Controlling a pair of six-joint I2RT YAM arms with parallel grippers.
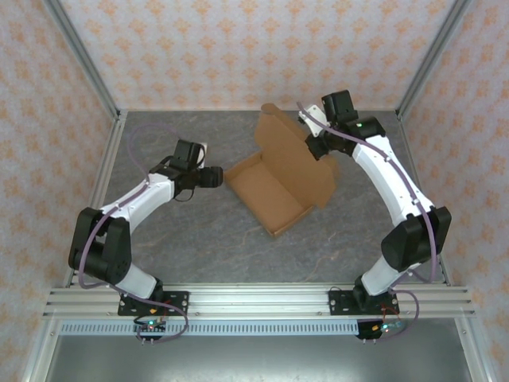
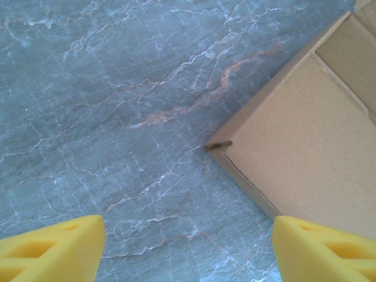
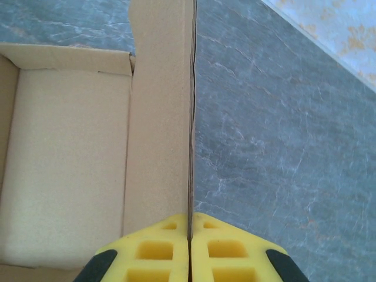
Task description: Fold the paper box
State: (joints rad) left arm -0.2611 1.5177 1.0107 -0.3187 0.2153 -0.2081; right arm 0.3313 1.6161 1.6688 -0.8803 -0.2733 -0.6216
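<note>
As the top view takes in the grey marbled table (image 1: 199, 239), the paper box (image 1: 266, 191) sits right in the middle of it, between the 2 arms and turned cornerwise to them. It's plain brown cardboard, a shallow open tray with its big lid flap (image 1: 290, 151) raised along the far-right side, next to the right arm.

And there's the right gripper (image 3: 190, 222), up at that flap. From the right wrist you see its 2 yellow fingers (image 3: 158, 247) pressed tight together, with the thin edge of the cardboard pinched between them. The tray's inside lies to the left of the panel, bare table to the right. That's a firm clamp on the flap.

Over on the other side, the left gripper (image 2: 188, 247) hangs low just beside the box's left corner, pointing at it. From the left wrist its 2 yellow fingertips (image 2: 53, 249) stand wide apart, with only table between them. The corner of the box lies just ahead, toward the right-hand fingertip, and I cannot tell whether that fingertip touches the cardboard.

Orange-patterned walls (image 1: 238, 48) close in the table on 3 sides.
</note>
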